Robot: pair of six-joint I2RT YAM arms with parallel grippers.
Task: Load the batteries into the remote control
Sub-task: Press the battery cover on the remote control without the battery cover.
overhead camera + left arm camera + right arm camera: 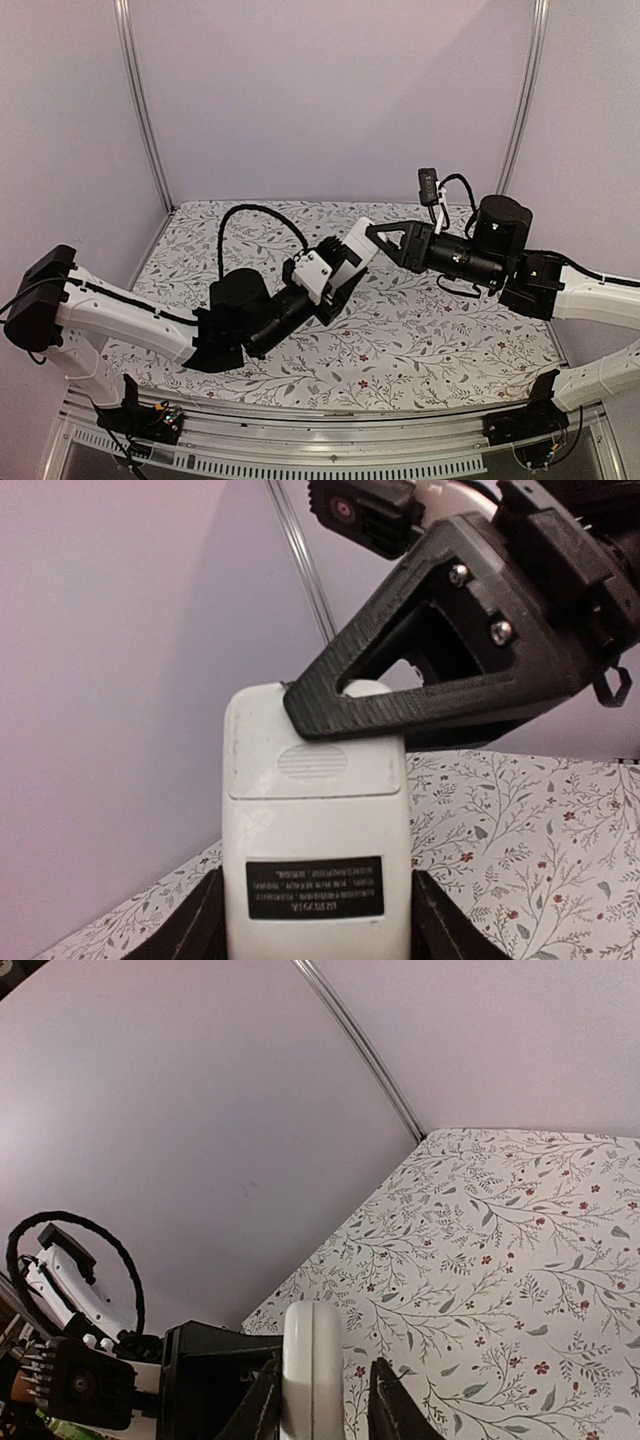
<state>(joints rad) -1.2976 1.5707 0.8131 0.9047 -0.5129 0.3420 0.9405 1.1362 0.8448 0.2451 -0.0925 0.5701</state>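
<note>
At frame centre, left gripper [315,905] clamped on remote control [315,830]; battery cover [312,765] shut, contents hidden. Right gripper [325,1378] straddling top end, grip unclear.

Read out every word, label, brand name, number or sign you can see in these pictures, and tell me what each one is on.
On the black label stuck to the back of the remote control: a few lines of white print, too blurred to read.
Nothing else: no legible brand, number or sign shows in any of the three views.
</note>
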